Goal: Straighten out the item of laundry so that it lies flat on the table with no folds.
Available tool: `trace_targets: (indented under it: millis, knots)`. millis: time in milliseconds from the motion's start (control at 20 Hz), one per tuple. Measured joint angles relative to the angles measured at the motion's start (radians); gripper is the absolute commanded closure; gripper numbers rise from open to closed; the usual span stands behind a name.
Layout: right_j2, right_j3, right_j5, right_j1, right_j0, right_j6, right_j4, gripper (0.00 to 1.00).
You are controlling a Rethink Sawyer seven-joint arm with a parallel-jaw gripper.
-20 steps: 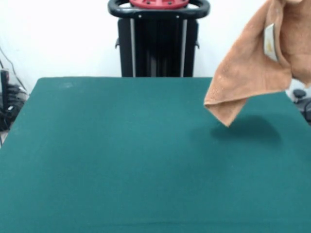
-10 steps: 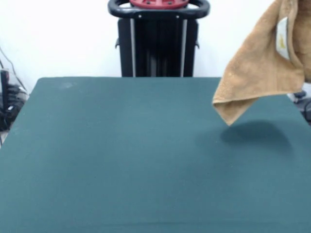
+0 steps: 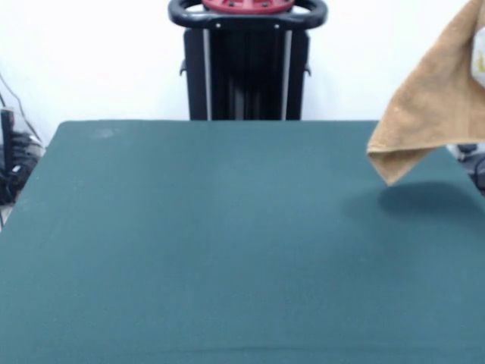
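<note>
The tan terry towel (image 3: 439, 106) hangs in the air at the right edge of the front view, its lowest corner pointing down just above the far right part of the dark green table (image 3: 212, 243). It casts a shadow on the cloth below it. A bit of its white label shows at the right edge. The top of the towel runs out of the picture, so whatever holds it is hidden. The gripper does not show in this view.
The robot's black pedestal (image 3: 246, 64) with a red base ring stands behind the table's far edge at the centre. Cables and dark gear lie off the table's left side (image 3: 11, 159) and right side (image 3: 474, 159).
The hanging towel has moved steadily to the right and slightly up, and more of it is now cut off by the right edge. Its shadow moved right with it.
</note>
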Motion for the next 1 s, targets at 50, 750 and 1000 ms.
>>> trace_targets:
  millis: [50,750,1000]
  knots:
    - [0.003,0.007,-0.01,0.0,0.003,0.007,0.008,1.0]
    - [-0.005,0.188,-0.051,-0.07,0.005,0.016,-0.059,1.0]
    - [-0.033,0.236,-0.051,-0.113,0.027,0.016,-0.111,1.0]
